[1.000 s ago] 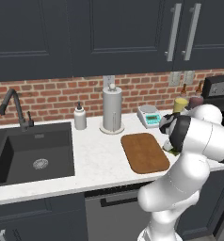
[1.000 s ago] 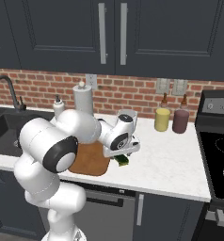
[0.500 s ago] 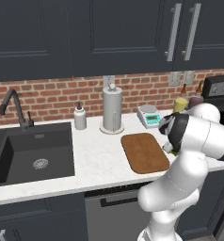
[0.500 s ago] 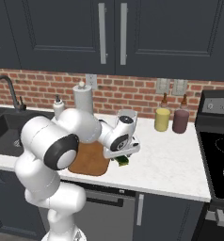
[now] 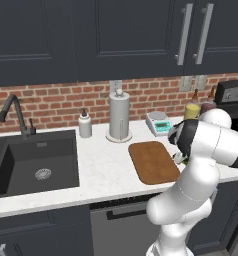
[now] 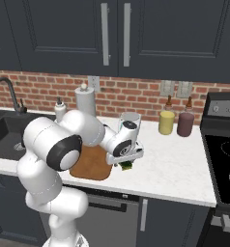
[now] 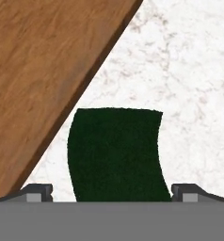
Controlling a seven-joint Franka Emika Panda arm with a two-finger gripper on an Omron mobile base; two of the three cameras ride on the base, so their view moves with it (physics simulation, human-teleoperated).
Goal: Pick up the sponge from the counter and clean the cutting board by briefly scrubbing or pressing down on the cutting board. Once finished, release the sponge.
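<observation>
Left base view. The arm bends low over the counter (image 5: 103,167), its dark wrist dropped just past the right edge of the cutting board (image 5: 153,161). A sliver of the sponge (image 5: 179,159) shows beneath the wrist, on the stone beside the board. A paper towel holder (image 5: 119,116), a soap bottle (image 5: 84,124) and a small scale (image 5: 159,123) stand along the brick wall; the black sink (image 5: 33,162) lies well to the left.

Right base view. The gripper (image 6: 125,162) points down at the sponge (image 6: 126,165), whose yellow-green side peeks out under the hand, on the counter (image 6: 175,166) next to the cutting board (image 6: 90,165). Two bottles (image 6: 177,122) stand near the stove, well apart from the work.

Hand view. The sponge (image 7: 117,154) shows its dark green top between the two fingertips (image 7: 37,192), which stand wide, one on either side, with stone showing only between the left one and the sponge. The cutting board (image 7: 45,75) crosses the upper left, its edge near the sponge; whether they touch cannot be told.

Step in hand, as judged: the approach for the pick, nothing yet grasped. The next move calls for a slight further descent, then closing squarely on the sponge's sides without catching the board's edge, before lifting it across onto the board.
</observation>
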